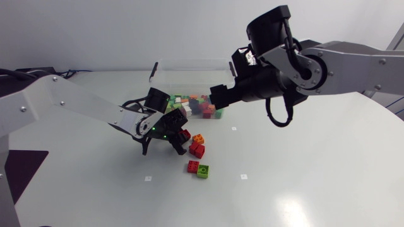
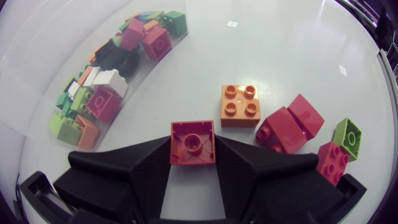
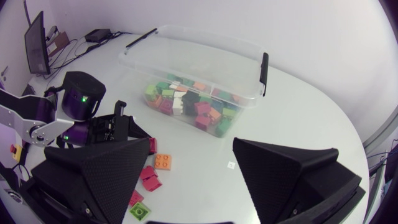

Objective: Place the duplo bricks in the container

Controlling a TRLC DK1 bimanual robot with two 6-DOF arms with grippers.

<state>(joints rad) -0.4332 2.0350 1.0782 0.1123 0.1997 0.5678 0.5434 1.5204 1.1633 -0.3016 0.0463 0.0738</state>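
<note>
Left jaws clamped on red square plastic duplo brick (image 2: 193, 142); clear plastic container (image 1: 183, 75) near, head-view 1 o'clock; right jaws apart, empty.

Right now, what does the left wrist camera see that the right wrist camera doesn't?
Only the left wrist view: the hollow side of the red brick clamped in the left gripper. Only the right wrist view: the open right gripper and the black handle on the container. Both: the orange brick and the bricks inside the container.
</note>
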